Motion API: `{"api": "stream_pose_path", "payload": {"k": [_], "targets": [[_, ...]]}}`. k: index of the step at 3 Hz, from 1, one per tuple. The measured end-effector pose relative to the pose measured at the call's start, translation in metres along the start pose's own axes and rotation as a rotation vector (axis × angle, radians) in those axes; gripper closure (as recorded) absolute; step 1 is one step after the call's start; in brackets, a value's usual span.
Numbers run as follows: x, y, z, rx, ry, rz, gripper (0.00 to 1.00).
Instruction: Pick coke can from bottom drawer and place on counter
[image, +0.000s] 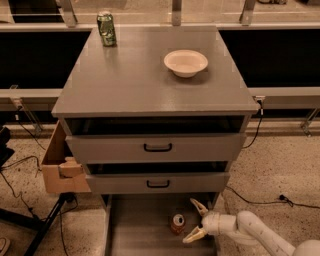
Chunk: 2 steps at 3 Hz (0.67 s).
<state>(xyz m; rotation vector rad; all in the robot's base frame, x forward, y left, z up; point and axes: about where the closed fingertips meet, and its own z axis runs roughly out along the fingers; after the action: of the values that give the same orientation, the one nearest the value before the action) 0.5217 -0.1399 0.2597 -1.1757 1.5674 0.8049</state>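
Observation:
The coke can (177, 223), small and red-orange with a silver top, stands upright on the floor of the pulled-out bottom drawer (140, 230), toward its right side. My gripper (192, 222) is low at the right of the drawer, fingers spread open, one fingertip (195, 204) above and one below, just right of the can and not touching it. The white arm runs off to the lower right. The counter (135, 75) is the wide grey cabinet top above.
A green can (106, 28) stands at the counter's back left and a white bowl (185, 62) at its right. Two upper drawers with black handles (158, 147) overhang the bottom drawer. A cardboard box (59, 162) sits left of the cabinet. Cables lie on the floor.

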Motion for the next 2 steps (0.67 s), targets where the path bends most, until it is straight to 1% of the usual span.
{"api": "stream_pose_path", "payload": {"k": [1, 2], "targets": [[0.023, -0.002, 0.022, -0.006, 0.004, -0.003, 0.00], [0.047, 0.007, 0.049, -0.031, 0.030, -0.004, 0.02]]}}
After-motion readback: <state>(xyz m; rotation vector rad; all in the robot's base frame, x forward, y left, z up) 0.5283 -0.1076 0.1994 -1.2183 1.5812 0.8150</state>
